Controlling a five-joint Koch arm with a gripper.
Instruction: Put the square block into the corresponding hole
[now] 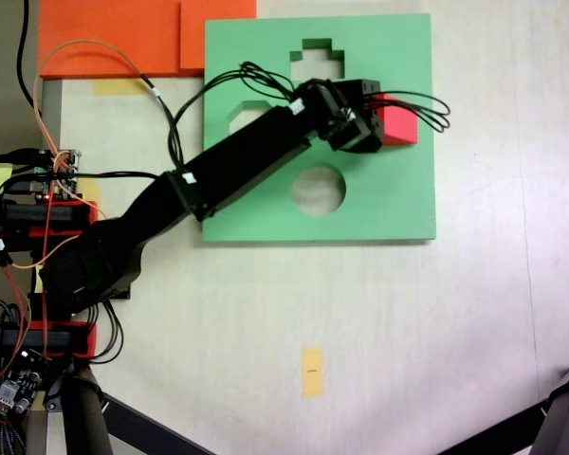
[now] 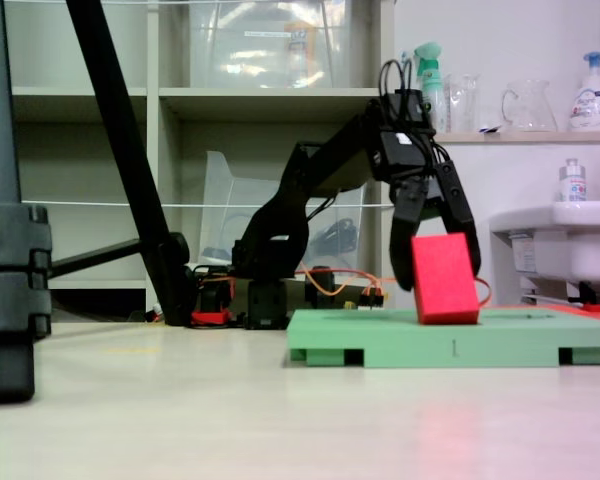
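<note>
From above in a fixed view, my gripper (image 1: 384,128) reaches over the right part of the green board (image 1: 398,204), and the square block (image 1: 398,125) shows just beyond it, red against the green. Cutouts lie to its left (a round one (image 1: 320,190) nearest).

From the low fixed view, my gripper (image 2: 435,232) is closed on the block, its jaws gripping the block's (image 2: 445,280) top. The block rests tilted on the board (image 2: 450,350).
</note>
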